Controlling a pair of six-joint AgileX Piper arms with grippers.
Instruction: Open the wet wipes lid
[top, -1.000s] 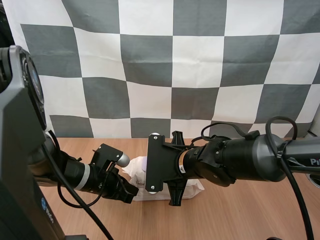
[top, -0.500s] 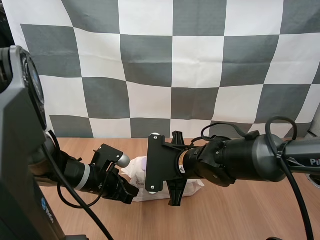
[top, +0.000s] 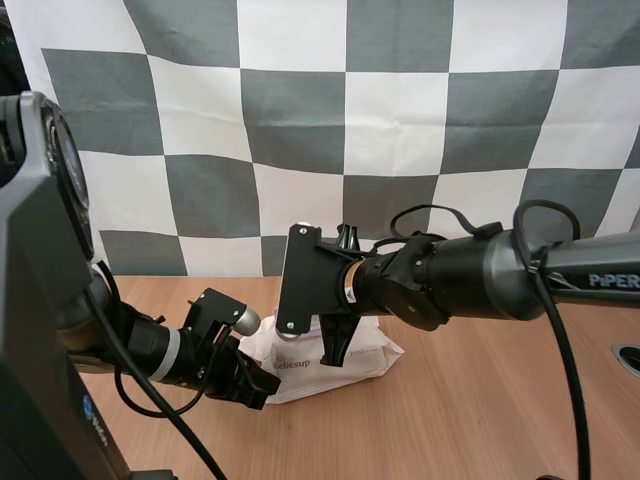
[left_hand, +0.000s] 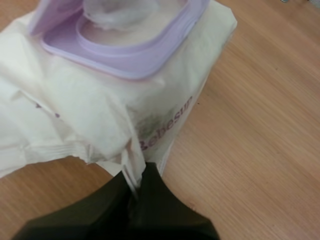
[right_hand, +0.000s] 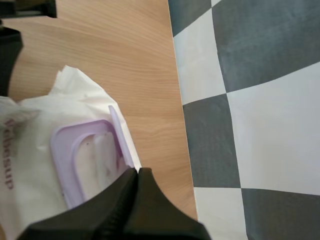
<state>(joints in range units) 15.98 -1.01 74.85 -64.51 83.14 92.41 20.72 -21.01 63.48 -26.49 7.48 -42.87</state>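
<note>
Pack (top: 368, 366) on tabletop (top: 480, 420) between our arms: crumpled white wrapper, purple lettering, lilac oval frame (left_hand: 130, 62) on top. Lid (right_hand: 119, 135) raised, a thin lilac flap; white wipe (left_hand: 120, 10) bunched in opening. Our left hand (left_hand: 137, 181) clamped on pack's edge seam. Our right hand (right_hand: 137, 172) closed, pinching lid's tip.

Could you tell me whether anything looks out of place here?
The pack is crumpled, its edge pinched by the left gripper; a wipe pokes out beside the raised lid.
</note>
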